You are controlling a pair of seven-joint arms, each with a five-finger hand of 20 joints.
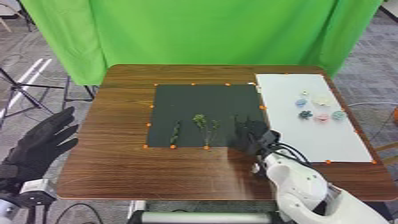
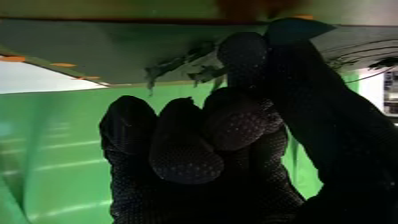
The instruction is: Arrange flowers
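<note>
Green sprigs [image 1: 200,120] lie left of grouped blossoms [image 1: 322,117]

Sprigs [image 1: 200,120] on the mat [image 1: 182,100], flower heads [image 1: 322,101] on the sheet [image 1: 333,145] to its right

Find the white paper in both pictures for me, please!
Head view: the paper lies on the table's right side, under the little flowers.
Right wrist view: the paper is between the dark mat and the green curtain.
Shared landmark: that curtain.
</note>
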